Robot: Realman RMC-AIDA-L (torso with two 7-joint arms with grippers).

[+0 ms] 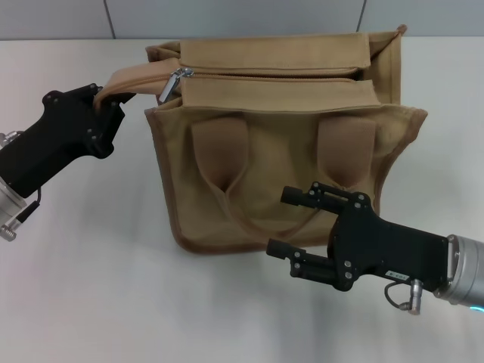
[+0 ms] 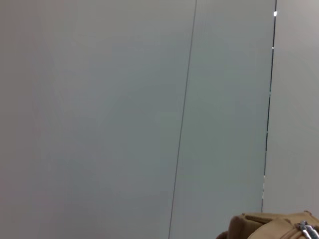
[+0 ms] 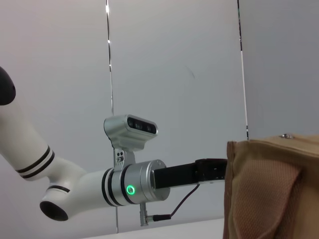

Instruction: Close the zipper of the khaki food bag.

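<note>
1. The zipper [image 1: 272, 75] runs along the top panel of the khaki food bag [image 1: 283, 159], between its two flat flaps; its silver pull tab [image 1: 172, 83] hangs at the bag's left end
2. The bag stands upright on the white table [image 1: 98, 287], with one wide strap handle hanging in a loop against its front face
3. A tan tail of zipper tape [image 1: 132, 77] sticks out past the bag's left end, just beside the pull tab
4. The left gripper [image 1: 102, 97] is at the bag's upper left corner, clenched on that tape tail
5. The right gripper [image 1: 291, 223] sits in front of the bag's lower right part, its two fingers [image 1: 302, 197] spread apart and grasping nothing
6. From the right wrist view, the left arm [image 3: 99, 186] reaches in behind the bag's edge
</note>
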